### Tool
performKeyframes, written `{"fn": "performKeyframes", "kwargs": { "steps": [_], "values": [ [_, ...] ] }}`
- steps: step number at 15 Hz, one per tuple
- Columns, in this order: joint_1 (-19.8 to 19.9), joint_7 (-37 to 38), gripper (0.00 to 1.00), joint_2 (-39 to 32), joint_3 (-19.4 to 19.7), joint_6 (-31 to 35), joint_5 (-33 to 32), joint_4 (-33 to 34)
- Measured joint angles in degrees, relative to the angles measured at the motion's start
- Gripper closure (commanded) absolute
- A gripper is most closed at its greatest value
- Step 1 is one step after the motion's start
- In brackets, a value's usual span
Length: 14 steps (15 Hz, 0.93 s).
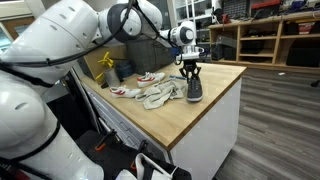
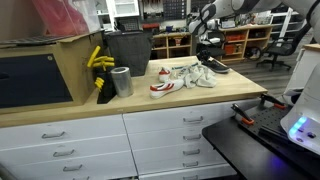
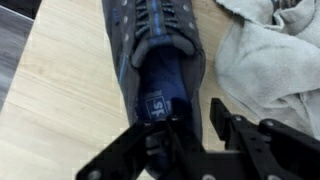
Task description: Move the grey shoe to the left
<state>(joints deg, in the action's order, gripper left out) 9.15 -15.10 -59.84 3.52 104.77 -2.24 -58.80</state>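
Wrist view: gripper point(image 3: 190, 135) sat at 6 o'clock of the frame, low over the heel end of the grey shoe point(image 3: 160, 50). One of the fingers point(image 3: 222, 125) stood outside the collar, and the other appeared to reach into the shoe's opening. The jaws were parted around the collar wall. We could not tell whether the pads had already clamped it, as the contact was dark and blurred.

From the gripper, the shoe ran toward 12 o'clock, toe away, sole flat on the wooden counter point(image 3: 60, 90). A pale cloth point(image 3: 265, 60) lay at 2 o'clock, just beside the grey one and perhaps touching it.

In an exterior view, the grey shoe point(image 1: 194, 91) lay near the counter's far edge, with the red-striped sneakers point(image 1: 126, 92) at 9 o'clock, well apart.

Notes for the step, as we judged it:
- Confirm a firm pinch on the collar wall before any travel, since soft fabric could slip or fold.
- Raise the heel only enough to free the sole, as the toe may drag.
- Translate left in a straight line and keep the wrist level.
- Watch the pale cloth, whose loose folds could snag and ride along.
- Set the shoe down flat before opening.
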Motion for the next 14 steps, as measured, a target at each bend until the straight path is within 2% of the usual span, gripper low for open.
{"fn": "performKeyframes", "kwargs": {
  "steps": [1,9,14],
  "values": [
    [0.05,0.00,1.00,0.00,0.07,-0.25,0.00,0.36],
    [-0.16,0.00,0.99,0.23,0.17,-2.55,-1.35,1.15],
    [-1.83,-0.02,0.99,3.69,0.03,-6.92,-2.16,1.10]
  ]
}}
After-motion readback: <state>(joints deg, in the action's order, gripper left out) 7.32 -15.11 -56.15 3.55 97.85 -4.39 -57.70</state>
